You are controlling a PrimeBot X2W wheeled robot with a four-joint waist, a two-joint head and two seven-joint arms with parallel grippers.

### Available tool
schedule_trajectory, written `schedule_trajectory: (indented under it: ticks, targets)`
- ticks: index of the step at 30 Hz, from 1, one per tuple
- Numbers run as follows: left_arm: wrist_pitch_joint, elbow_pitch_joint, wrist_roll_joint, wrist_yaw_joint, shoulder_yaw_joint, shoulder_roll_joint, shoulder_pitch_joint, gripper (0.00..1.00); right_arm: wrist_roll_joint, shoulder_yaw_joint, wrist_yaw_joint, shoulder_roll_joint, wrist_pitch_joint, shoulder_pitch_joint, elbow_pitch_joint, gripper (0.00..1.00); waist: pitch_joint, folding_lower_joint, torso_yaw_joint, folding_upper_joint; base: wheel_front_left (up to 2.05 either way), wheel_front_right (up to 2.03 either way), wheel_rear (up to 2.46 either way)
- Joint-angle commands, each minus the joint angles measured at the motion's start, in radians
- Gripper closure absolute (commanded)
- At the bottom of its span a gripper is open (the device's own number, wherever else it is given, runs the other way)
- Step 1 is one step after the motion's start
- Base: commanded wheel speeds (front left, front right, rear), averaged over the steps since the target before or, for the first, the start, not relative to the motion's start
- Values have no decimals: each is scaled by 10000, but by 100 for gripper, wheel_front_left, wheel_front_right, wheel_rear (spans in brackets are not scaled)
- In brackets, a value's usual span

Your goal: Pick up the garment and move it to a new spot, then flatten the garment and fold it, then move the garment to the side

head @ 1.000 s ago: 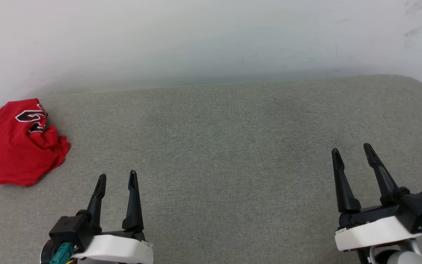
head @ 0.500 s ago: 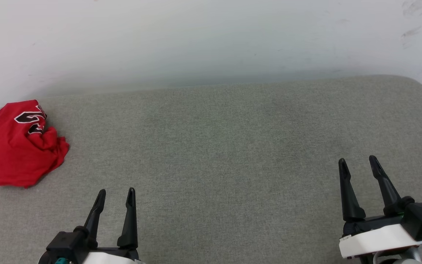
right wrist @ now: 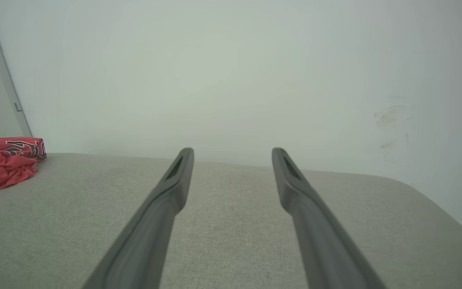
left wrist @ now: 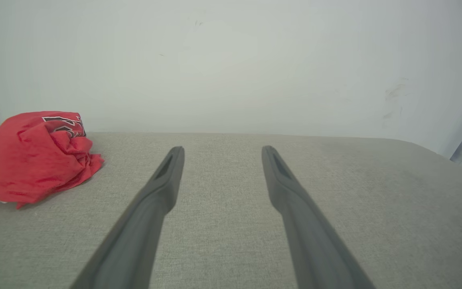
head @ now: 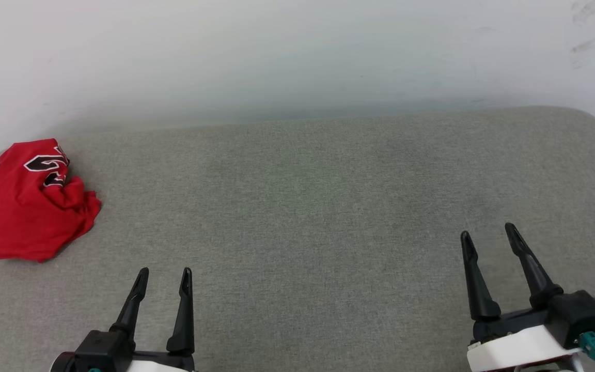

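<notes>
— Red cloth on the left, is that the garment (head: pixel 29 206)?

— Yes. It lies bunched in a soft, creased heap at the far left end of the grey cushion (head: pixel 302 206), close to the pale wall (head: pixel 277 51). Black figures with white outlines show on its top fold, and a white strip with a red stripe pokes out at its lower left edge.

— What is the cushion like?

— Coarse woven fabric, flat on top and rounded at the right corner. The wall is smooth, with a few dark scuffs at the upper right.

— And the grippers?

— The left gripper (head: pixel 166 271) is over the near part of the cushion, well apart from the heap. Its two long, tapered dark fingers are spread with nothing between them. The right gripper (head: pixel 487 230) is far over to the right, its fingers likewise spread and empty.
</notes>
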Motion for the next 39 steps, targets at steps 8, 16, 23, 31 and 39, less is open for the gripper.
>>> schedule_trajectory:
  ticks: [8,16,23,31,39]
  targets:
    - [-101,-43,316,-56,139,-10,147,0,-218,254,-3,8,-94,271,-44,0,-106,0,795,0,0,0,0]
    - [-101,33,400,-137,340,-11,270,0,-176,470,-3,8,-94,368,44,0,-259,0,1874,0,0,0,0]
    - [-101,17,485,-199,698,-10,490,0,-55,819,-3,8,-94,454,120,0,-467,0,3037,0,0,0,0]
    - [-99,27,564,-279,793,-12,653,0,90,1017,-3,8,-94,529,158,0,-652,0,3800,0,0,0,0]
    - [-101,-27,658,-328,811,-12,752,0,140,1157,-3,7,-94,566,188,0,-797,0,4178,0,0,0,0]
